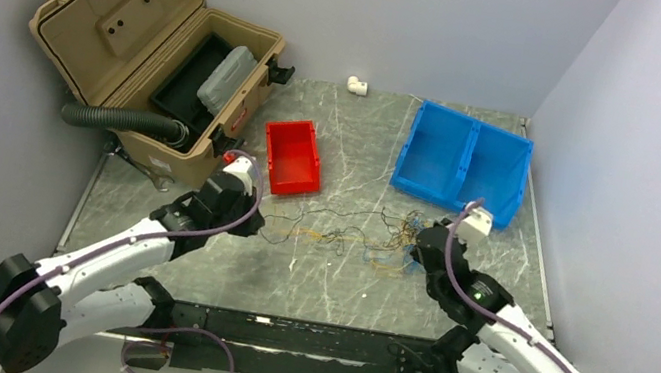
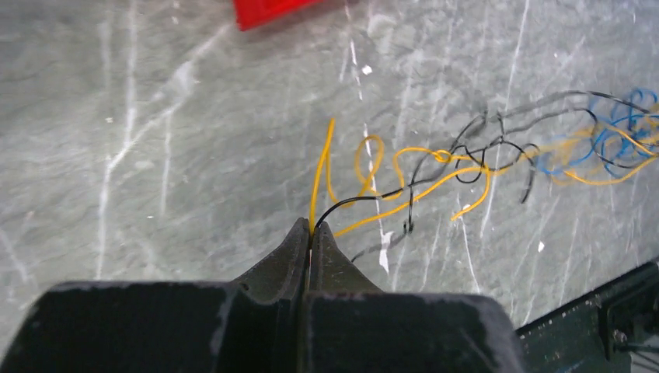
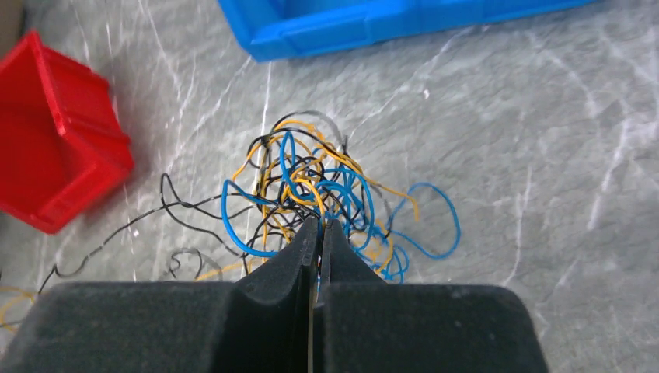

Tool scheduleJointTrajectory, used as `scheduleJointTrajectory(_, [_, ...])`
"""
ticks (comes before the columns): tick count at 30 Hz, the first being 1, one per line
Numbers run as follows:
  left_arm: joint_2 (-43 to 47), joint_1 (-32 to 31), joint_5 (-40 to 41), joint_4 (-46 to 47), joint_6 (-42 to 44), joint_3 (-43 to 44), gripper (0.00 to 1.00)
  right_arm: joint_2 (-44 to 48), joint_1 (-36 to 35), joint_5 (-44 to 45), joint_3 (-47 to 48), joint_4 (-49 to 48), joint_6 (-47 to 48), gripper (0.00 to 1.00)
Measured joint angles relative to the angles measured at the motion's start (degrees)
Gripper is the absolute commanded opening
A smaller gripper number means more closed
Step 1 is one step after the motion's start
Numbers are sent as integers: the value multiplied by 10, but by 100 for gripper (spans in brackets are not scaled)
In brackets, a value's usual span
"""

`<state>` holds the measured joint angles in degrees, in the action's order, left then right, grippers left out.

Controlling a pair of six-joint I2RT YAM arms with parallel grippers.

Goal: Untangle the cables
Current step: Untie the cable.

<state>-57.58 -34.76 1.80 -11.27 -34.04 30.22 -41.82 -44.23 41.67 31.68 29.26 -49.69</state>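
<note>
The cables are hair-thin yellow, blue and black wires stretched across the table's middle between both arms. My left gripper is shut on a yellow and a black strand that run right toward the tangle. In the top view it sits at the strands' left end. My right gripper is shut on strands of the dense blue, yellow and black tangle, held above the table. In the top view it sits at the tangle's right end.
A red bin stands just behind the left gripper. A blue divided bin stands behind the right gripper. An open tan case with a black ribbed hose is at the back left. A small white fitting lies by the back wall.
</note>
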Motion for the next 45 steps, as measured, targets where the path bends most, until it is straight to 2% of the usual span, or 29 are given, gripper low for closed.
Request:
scheduleJointTrajectory(4, [29, 5, 21, -20, -5, -5, 0, 41, 30, 0, -2, 13, 11, 0])
scheduleJointTrajectory(10, [26, 6, -15, -12, 15, -9, 0, 20, 35, -35, -2, 12, 45, 0])
scheduleJointTrajectory(11, [21, 6, -21, -11, 18, -9, 2, 16, 35, -42, -2, 10, 50, 7])
scheduleJointTrajectory(13, [11, 6, -33, -10, 21, -9, 20, 15, 35, -65, -2, 1, 66, 30])
scheduleJointTrajectory(15, [6, 6, -45, -6, 29, -9, 49, 15, 35, -97, -2, -19, 88, 57])
scheduleJointTrajectory(16, [5, 6, -55, -1, 32, -9, 60, 14, 36, -118, -3, -32, 103, 65])
scheduleJointTrajectory(17, [5, 6, -64, 3, 39, -10, 66, 14, 36, -132, -3, -42, 108, 68])
scheduleJointTrajectory(22, [4, 4, -115, 40, 53, -10, 71, -1, 36, -192, -3, -73, 143, 65])
scheduleJointTrajectory(27, [-25, -31, -143, 51, 78, 14, 70, -49, 43, -172, 5, -39, 125, 59])
scheduleJointTrajectory(31, [-88, -80, -149, 61, 96, 83, 69, -76, 61, -156, 9, -2, 93, 57])
scheduleJointTrajectory(36, [-202, -115, -168, 94, 104, 181, 67, -54, 98, -154, -1, 11, 68, 59])
scheduleJointTrajectory(40, [-288, -133, -177, 102, 103, 245, 66, -40, 133, -176, -16, 7, 67, 63])
scheduleJointTrajectory(45, [-354, -148, -190, 107, 93, 294, 67, -63, 163, -216, -32, -13, 69, 61])
